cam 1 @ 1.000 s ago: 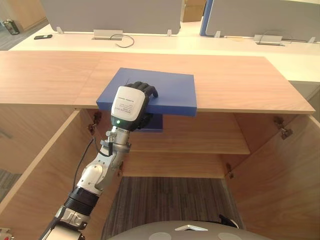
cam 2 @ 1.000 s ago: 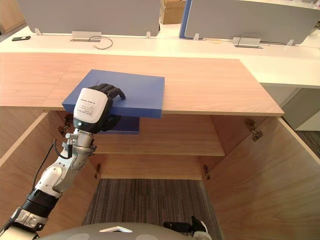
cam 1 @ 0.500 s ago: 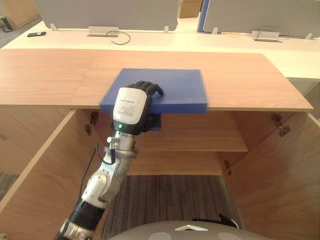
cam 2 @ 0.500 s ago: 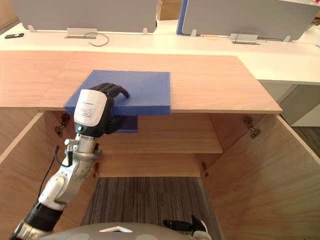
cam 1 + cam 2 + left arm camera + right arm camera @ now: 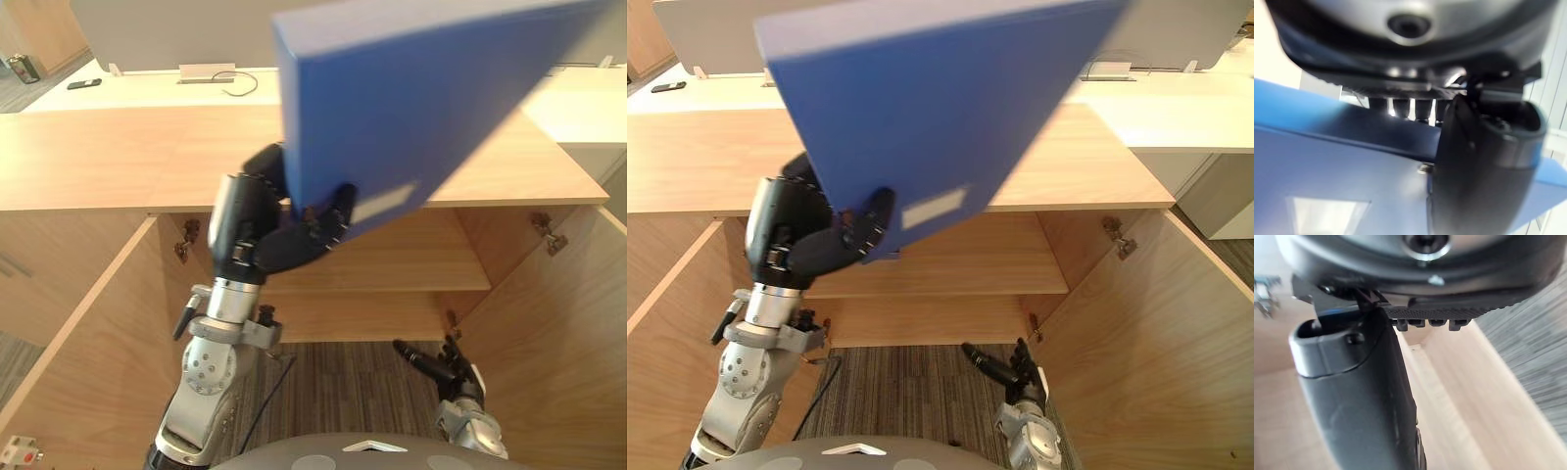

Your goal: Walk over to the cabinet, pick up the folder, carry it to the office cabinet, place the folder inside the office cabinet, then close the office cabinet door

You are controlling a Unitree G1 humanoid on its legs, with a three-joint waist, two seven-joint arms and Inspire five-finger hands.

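Observation:
The blue folder is up in the air above the wooden cabinet top, tilted steeply with its white label low on the face toward me. My left hand is shut on its lower corner, thumb over the near face, fingers behind. In the left wrist view the thumb presses on the folder. My right hand hangs low in front of the open cabinet, open and holding nothing, fingers straight.
The cabinet stands open, with its left door and right door swung toward me. A shelf with another blue folder on it runs across inside. White desks with grey screens lie behind. Striped carpet lies below.
My left hand has lifted the folder off the cabinet top and tipped it up toward me. My right hand has come into view low on the right.

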